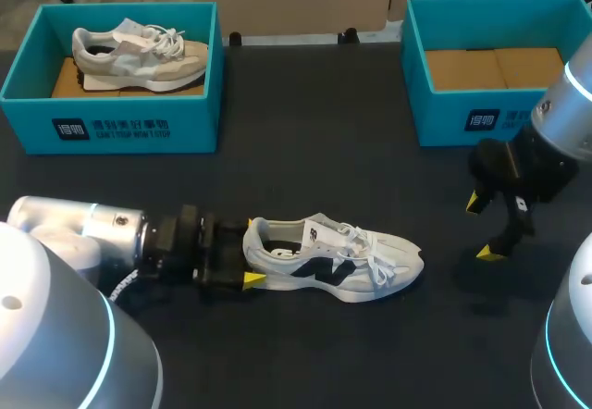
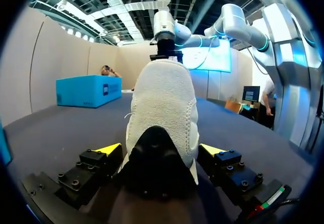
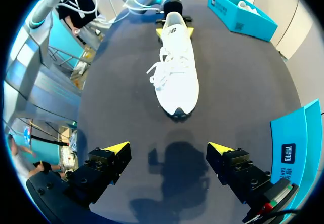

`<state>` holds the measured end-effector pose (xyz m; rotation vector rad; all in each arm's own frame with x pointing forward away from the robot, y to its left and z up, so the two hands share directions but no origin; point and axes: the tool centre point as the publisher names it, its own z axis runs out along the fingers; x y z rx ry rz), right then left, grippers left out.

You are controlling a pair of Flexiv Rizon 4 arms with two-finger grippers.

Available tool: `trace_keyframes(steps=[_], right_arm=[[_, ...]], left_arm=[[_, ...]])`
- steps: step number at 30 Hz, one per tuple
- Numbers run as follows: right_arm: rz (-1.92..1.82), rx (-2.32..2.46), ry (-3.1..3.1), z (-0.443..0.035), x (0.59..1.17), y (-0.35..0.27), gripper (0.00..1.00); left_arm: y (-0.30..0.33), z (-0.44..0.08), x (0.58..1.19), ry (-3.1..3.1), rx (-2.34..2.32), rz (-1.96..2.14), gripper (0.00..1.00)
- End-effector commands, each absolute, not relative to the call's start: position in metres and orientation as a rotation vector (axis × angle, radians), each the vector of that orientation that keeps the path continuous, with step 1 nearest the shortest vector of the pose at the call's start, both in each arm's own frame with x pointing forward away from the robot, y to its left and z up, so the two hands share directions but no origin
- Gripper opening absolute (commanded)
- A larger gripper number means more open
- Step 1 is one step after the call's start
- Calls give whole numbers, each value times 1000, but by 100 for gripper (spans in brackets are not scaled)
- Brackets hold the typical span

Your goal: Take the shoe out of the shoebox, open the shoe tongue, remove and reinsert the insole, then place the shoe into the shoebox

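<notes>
White shoe [image 1: 333,259] lying on its sole on the dark table [image 1: 305,150], heel between the left gripper's open fingers.
The left gripper's yellow-tipped fingers [image 2: 109,149] flank the shoe's heel on both sides but are wide open and do not close on it, so it does not grip the shoe yet. Beyond the shoe's toe and well apart from it hangs the right gripper [image 1: 481,229], fingers spread wide with only bare table between them. On the far side of the shoe stand two teal boxes: the left shoebox [image 1: 139,127], past the heel end, holds a tan shoe [image 1: 139,53]; the right shoebox [image 1: 462,117], past the toe end, shows its cardboard floor.
</notes>
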<state>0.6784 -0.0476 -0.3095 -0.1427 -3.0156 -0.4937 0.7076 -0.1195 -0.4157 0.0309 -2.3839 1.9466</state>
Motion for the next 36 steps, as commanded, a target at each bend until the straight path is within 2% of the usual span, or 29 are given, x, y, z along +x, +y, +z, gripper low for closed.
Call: trace_keyframes(steps=[1,36], right_arm=[[-492,-143,-3018,-310,677,-48,100],[-492,-143,-3018,-310,677,-48,100]], left_arm=[[-127,-418,708,-2390,33,1949,100],[-154,-420,704,-2381,-52,1941,100]])
